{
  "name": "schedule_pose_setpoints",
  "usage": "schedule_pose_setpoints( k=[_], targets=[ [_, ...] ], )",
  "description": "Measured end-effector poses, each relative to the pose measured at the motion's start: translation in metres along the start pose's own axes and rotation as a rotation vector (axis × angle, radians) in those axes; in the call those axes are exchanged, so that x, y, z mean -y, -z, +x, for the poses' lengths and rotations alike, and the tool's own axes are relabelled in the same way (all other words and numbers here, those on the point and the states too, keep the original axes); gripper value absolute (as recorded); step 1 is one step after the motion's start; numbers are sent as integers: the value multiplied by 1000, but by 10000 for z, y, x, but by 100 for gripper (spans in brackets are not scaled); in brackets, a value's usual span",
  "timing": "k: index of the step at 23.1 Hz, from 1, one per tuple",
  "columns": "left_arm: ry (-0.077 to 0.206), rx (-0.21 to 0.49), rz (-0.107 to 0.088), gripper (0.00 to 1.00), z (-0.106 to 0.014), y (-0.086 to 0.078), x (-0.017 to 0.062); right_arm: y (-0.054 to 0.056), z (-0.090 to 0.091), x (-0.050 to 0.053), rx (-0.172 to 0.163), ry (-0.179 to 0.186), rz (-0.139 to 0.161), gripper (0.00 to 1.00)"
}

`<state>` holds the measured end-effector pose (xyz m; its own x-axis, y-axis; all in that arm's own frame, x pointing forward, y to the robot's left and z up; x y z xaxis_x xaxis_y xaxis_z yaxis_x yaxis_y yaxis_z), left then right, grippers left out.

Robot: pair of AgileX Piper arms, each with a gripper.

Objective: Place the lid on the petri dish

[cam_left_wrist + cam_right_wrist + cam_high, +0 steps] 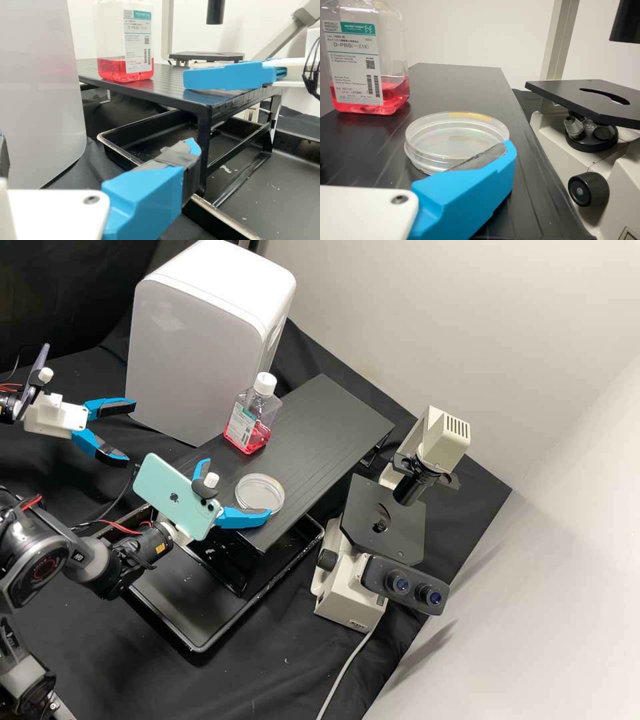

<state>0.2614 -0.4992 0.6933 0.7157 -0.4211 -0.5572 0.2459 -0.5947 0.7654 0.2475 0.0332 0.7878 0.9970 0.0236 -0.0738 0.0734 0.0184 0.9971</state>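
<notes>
A clear round petri dish [260, 493] lies flat on the black raised shelf [320, 433], near its front corner. In the right wrist view the petri dish [454, 138] has a doubled rim, as of a lid resting on a base. My right gripper [239, 497] is open at the shelf's front edge. Its lower finger [470, 190] reaches beside the dish, with the tip close to the dish's rim, and nothing is held. Well off to the left, beside the white box, my left gripper [129, 430] hangs open and empty, its two fingers [150, 195] facing the shelf.
A flask of red liquid [249, 415] stands on the shelf behind the dish. A big white box [200, 333] sits at the back left and a microscope [393, 520] to the right of the shelf. Under the shelf lies a black tray [200, 613].
</notes>
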Motion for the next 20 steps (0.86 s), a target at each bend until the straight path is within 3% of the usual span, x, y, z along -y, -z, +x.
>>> schedule_pose_setpoints(
  k=[3, 4, 5, 7, 8, 10, 11, 13, 15, 20],
  targets=[
    [-9, -20, -10, 100, 1, 16, -8, 24, -20, -5, 21, -31, -21, 100],
    [-17, -35, 2, 100, 7, 17, -12, 26, -33, -16, 39, -52, -25, 100],
    [-29, -64, 26, 100, 12, 29, -21, 18, -46, -37, 65, -82, -19, 100],
    [-39, -98, 96, 100, 19, 12, -22, -11, -101, -47, 97, -128, -1, 100],
    [-40, -123, 126, 100, 7, -6, -10, -11, -128, -57, 99, -155, 8, 100],
    [-55, -206, 157, 100, -12, -21, -7, 16, -198, -68, 80, -177, 12, 100],
    [-65, -222, 160, 100, -26, -30, -29, 22, -221, -78, 72, -181, 17, 100],
    [-85, -229, 158, 100, -42, -46, -75, 24, -276, -90, 60, -189, 69, 100],
    [-90, -232, 157, 100, -44, -45, -83, 30, -285, -98, 55, -193, 91, 100],
    [-94, -232, 157, 100, -45, -45, -87, 66, -333, -140, 33, -208, 95, 100]
  ],
)
